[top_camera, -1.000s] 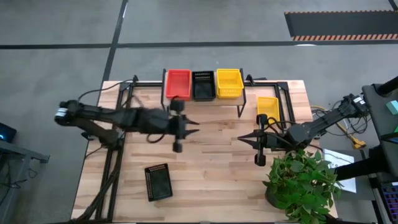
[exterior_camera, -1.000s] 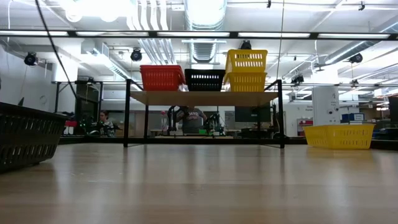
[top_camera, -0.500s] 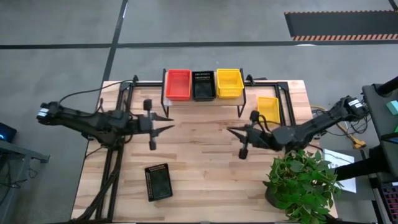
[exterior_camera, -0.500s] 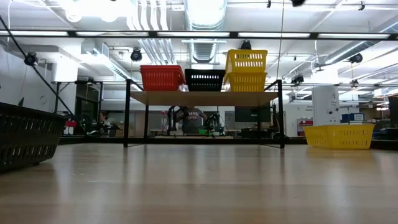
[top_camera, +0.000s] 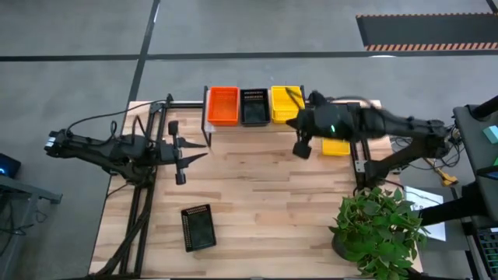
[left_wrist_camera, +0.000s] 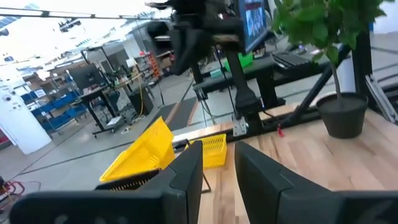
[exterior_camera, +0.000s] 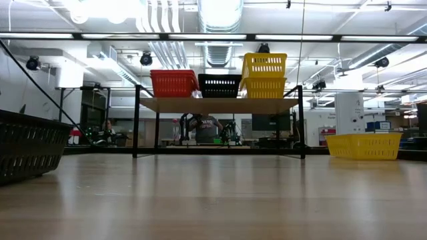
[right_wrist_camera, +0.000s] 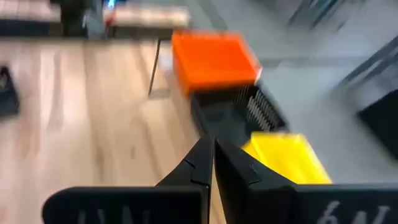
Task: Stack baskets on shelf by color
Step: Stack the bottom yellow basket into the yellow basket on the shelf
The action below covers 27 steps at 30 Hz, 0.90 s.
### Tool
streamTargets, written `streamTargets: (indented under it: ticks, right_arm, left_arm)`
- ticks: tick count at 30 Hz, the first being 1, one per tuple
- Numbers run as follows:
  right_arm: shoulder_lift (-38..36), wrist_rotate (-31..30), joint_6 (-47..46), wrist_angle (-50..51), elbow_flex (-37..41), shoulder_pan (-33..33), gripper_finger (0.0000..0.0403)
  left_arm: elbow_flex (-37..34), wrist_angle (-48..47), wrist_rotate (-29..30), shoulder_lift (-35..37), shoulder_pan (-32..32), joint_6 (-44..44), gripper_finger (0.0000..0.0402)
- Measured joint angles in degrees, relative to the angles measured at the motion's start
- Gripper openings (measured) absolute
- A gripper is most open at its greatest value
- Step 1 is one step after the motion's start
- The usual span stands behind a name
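The shelf [top_camera: 253, 124] stands at the table's far edge, its black legs on the table. On it sit a red-orange basket [top_camera: 222, 105], a black basket [top_camera: 254, 107] and yellow baskets [top_camera: 282, 99]; the low view shows two yellow baskets [exterior_camera: 263, 75] stacked. Another yellow basket [top_camera: 336, 146] rests on the table right of the shelf, partly under my right arm. A black basket [top_camera: 198, 227] lies near the table's near-left. My right gripper [top_camera: 289, 120] hovers shut over the shelf's yellow end, fingers pointing left [right_wrist_camera: 212, 147]. My left gripper [top_camera: 201, 150] is open and empty, left of the shelf.
A potted plant [top_camera: 377, 229] fills the near-right corner. Black frame rails [top_camera: 156, 124] and cables run along the table's left and right sides. The light wooden table [top_camera: 257, 202] shows bare between the shelf and the near edge.
My right arm has swung from the table's right middle toward the far edge, and its gripper now stands over the yellow baskets on the shelf. My left gripper has drawn back toward the table's left edge. The baskets have stayed where they were.
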State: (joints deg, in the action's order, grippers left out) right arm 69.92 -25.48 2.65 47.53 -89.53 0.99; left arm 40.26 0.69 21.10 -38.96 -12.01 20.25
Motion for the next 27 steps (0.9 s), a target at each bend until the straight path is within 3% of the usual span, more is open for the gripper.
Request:
streamTargets:
  ticks: [5, 9, 13, 22, 27]
  right_arm:
    - [3.6, 13.5, -0.3, 16.3, -10.1, -9.7, 0.0009]
    - [5.3, 18.1, 2.0, 21.4, -13.8, -14.3, 0.0011]
    - [7.1, 19.7, 5.0, 23.3, -15.6, -16.7, 0.0041]
    - [13.2, 19.5, 9.4, 24.0, -17.8, -20.0, 0.0164]
    - [16.3, 19.5, 11.9, 25.8, -19.5, -21.2, 0.0194]
  left_arm:
    - [-0.4, 0.0, 0.0, -0.7, 0.0, 0.1, 0.0077]
    - [-0.4, 0.0, 0.0, -1.2, 0.0, 0.2, 0.0077]
    - [-0.4, -0.1, 0.0, -1.4, 0.0, 2.0, 0.0077]
    - [-0.7, -1.3, 0.0, -0.7, 0.0, 2.7, 0.0077]
    - [-1.4, -1.4, 0.1, 0.0, 0.0, 3.1, 0.0077]
